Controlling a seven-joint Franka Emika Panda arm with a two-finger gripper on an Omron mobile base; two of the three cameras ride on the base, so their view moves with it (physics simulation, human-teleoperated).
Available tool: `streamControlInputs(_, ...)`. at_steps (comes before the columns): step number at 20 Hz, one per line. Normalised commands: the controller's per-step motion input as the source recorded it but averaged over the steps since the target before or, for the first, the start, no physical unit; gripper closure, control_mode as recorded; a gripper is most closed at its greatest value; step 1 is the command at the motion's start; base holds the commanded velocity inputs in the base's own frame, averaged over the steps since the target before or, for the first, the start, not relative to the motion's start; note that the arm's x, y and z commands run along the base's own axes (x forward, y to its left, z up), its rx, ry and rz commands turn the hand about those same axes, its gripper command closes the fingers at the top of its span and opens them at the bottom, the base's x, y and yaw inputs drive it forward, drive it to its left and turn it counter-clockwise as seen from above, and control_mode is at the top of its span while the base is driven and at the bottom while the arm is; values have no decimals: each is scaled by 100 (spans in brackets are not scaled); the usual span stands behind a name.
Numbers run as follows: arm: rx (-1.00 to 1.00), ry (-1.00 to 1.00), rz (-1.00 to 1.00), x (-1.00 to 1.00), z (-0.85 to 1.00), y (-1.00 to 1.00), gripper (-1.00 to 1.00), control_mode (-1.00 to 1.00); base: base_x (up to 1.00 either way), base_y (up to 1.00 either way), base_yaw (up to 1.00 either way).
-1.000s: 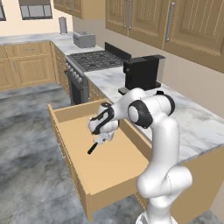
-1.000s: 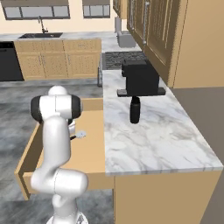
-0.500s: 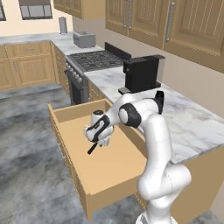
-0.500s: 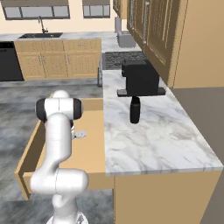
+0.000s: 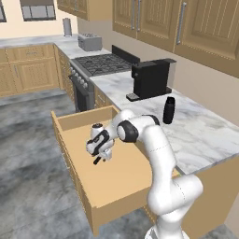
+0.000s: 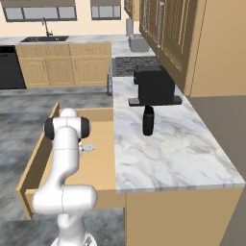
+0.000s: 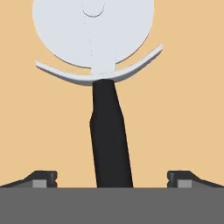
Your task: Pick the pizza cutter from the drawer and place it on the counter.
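Partly hidden: pizza cutter [image 7: 107, 109] under gripper [image 7: 112, 177].

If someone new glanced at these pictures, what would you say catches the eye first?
Most striking is the white arm bent down into the open drawer, its gripper low over the tan floor. The hand view shows why: the pizza cutter lies flat there, its black handle running between the open fingertips. On the marble counter behind, a black bottle stands before a black coffee machine.
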Motion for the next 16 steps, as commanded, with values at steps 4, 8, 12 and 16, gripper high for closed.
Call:
streamControlInputs(4,-5,13,0,59,-55,17,-100,-100,0,0,0)
streamControlInputs(8,-3,6,0,25,-51,7,100,-100,0,0,0)
streamControlInputs(12,0,0,0,-24,-49,-3,100,-100,0,0,0)
streamControlInputs(16,4,0,0,-70,-48,-50,100,-100,0,0,0)
